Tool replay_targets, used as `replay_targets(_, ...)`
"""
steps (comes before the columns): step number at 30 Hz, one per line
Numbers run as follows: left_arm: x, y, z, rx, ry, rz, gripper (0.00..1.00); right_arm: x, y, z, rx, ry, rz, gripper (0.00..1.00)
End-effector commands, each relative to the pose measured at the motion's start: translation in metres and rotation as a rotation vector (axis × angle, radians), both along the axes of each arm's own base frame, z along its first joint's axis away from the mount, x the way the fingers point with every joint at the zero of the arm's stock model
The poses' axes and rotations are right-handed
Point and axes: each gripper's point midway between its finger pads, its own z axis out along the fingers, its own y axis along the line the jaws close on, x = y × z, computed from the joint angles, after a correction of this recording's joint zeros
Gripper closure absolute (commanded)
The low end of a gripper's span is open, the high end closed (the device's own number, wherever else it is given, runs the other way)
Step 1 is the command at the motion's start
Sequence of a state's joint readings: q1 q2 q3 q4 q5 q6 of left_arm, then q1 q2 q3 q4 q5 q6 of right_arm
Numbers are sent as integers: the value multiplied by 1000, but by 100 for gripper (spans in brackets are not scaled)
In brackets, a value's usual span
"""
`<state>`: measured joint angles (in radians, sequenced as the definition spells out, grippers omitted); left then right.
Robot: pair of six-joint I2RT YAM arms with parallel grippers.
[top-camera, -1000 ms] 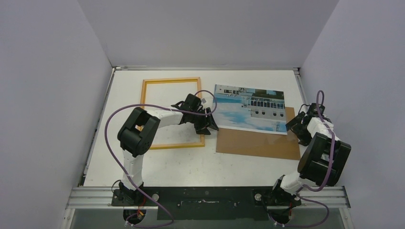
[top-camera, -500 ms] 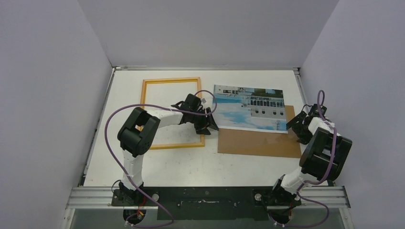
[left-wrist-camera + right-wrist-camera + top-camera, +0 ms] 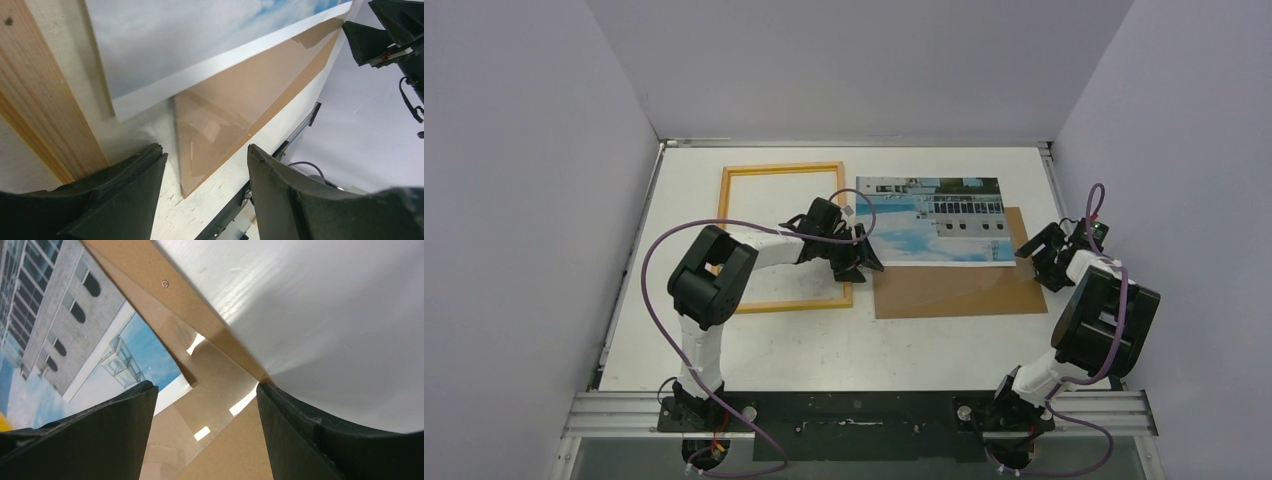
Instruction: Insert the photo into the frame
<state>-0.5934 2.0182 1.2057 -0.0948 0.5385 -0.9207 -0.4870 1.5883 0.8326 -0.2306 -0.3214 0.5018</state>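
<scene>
The photo (image 3: 934,222), a white building on blue sky, lies face up right of the frame (image 3: 781,169), partly over a brown backing board (image 3: 964,292). My left gripper (image 3: 864,258) is open, low over the table between the frame's right rail and the photo's near left corner. In the left wrist view the wooden frame edge (image 3: 35,100), the photo's white border (image 3: 200,75) and the board (image 3: 260,85) lie ahead of the open left gripper (image 3: 205,150). My right gripper (image 3: 1036,264) is open at the board's right edge; the right wrist view shows the photo's corner, a clear sheet and board (image 3: 235,450) between its fingers, with the photo (image 3: 60,330) at the left.
A clear glossy sheet (image 3: 200,405) lies on the board and catches light reflections. The table's right edge (image 3: 1056,200) and the side wall are close to the right arm. White table surface (image 3: 824,345) lies in front of the frame and board.
The photo has slid left and turned squarer to the table. The board has shifted slightly left. My right gripper has moved a little left and away from the bases.
</scene>
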Motion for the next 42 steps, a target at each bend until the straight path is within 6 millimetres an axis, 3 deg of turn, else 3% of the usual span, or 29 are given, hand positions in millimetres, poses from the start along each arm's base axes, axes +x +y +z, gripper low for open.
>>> replay_targets(1, -21, 34, -62, 159, 100, 62, 39, -8, 44, -12, 150, 13, 81, 26)
replay_targets(7, -18, 32, -61, 125, 85, 104, 42, 2, 52, 9, 143, -37, 104, 26)
replay_targets(14, -13, 35, -63, 149, 69, 129, 43, -1, 54, 40, -92, 63, 139, 24)
replay_targets(17, -12, 35, -61, 149, 55, 120, 45, 1, 59, 46, -108, 70, 180, 22)
replay_targets(21, -11, 35, -51, 159, 22, 79, 53, 5, 84, 49, -98, 71, 294, 20)
replay_targets(24, -6, 38, -29, 187, -49, 33, 53, 12, 94, 54, -97, 64, 330, 18)
replay_targets(28, 8, 37, 16, 208, -166, -41, 53, 34, 129, 71, -89, 6, 426, 18)
replay_targets(33, 17, 46, 41, 263, -254, -60, 52, 51, 200, 76, -152, -21, 572, 18)
replay_targets(37, 5, 30, 36, 151, -225, -79, 52, 63, 234, 65, -273, -8, 619, 17)
replay_targets(42, 0, 25, -3, 143, -177, -66, 52, 72, 252, 41, -485, 92, 722, 11)
